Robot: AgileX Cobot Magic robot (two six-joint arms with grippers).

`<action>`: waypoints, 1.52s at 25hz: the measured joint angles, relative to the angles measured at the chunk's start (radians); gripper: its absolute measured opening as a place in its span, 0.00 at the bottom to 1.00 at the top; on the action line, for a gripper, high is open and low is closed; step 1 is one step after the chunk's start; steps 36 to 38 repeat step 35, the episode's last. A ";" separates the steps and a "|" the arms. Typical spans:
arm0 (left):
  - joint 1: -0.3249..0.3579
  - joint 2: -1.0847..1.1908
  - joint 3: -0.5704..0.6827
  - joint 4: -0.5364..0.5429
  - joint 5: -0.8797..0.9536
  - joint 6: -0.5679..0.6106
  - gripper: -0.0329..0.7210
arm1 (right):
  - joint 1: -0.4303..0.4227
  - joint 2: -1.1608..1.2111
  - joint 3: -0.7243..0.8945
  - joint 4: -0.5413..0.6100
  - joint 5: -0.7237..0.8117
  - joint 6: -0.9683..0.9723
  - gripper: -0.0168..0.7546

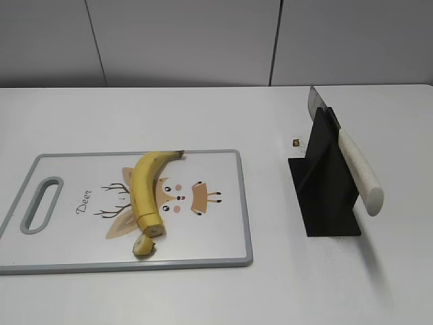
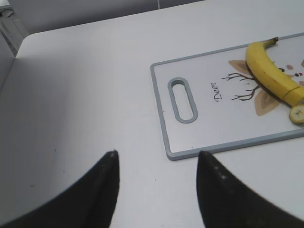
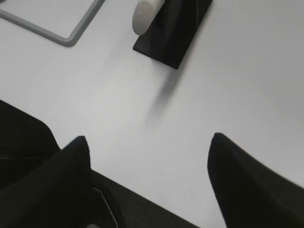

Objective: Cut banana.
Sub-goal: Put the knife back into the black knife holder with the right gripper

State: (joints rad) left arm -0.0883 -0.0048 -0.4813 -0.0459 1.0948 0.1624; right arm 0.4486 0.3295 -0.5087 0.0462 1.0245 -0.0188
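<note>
The banana (image 1: pixel 143 188) lies on the white cutting board (image 1: pixel 216 237), stem tip at the far end, flat cut face toward the front. A small cut-off stub (image 1: pixel 143 246) lies just in front of it. The banana (image 2: pixel 270 71) and the stub (image 2: pixel 297 114) also show in the left wrist view on the board (image 2: pixel 209 128). A knife with a white handle (image 1: pixel 360 172) rests slanted in a black stand (image 1: pixel 328 196). My left gripper (image 2: pixel 156 154) is open over bare table, left of the board's near corner. My right gripper (image 3: pixel 149 140) is open over bare table, in front of the stand (image 3: pixel 178 33). Neither gripper shows in the exterior view.
The board has a grey rim and a handle slot (image 1: pixel 42 203) at its left end. The knife handle's butt (image 3: pixel 145 14) sticks out of the stand toward the front. A tiny dark speck (image 1: pixel 296 142) lies behind the stand. A grey wall stands behind the table.
</note>
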 joint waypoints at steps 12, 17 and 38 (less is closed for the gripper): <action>0.003 0.000 0.000 -0.003 -0.001 0.000 0.71 | -0.002 -0.335 0.006 0.005 0.012 -0.006 0.78; 0.015 0.000 0.000 -0.004 -0.002 0.000 0.71 | -0.119 -0.336 0.006 0.037 0.012 -0.007 0.77; 0.015 0.000 0.000 -0.002 -0.003 0.000 0.70 | -0.361 -0.336 0.006 0.050 0.012 -0.007 0.75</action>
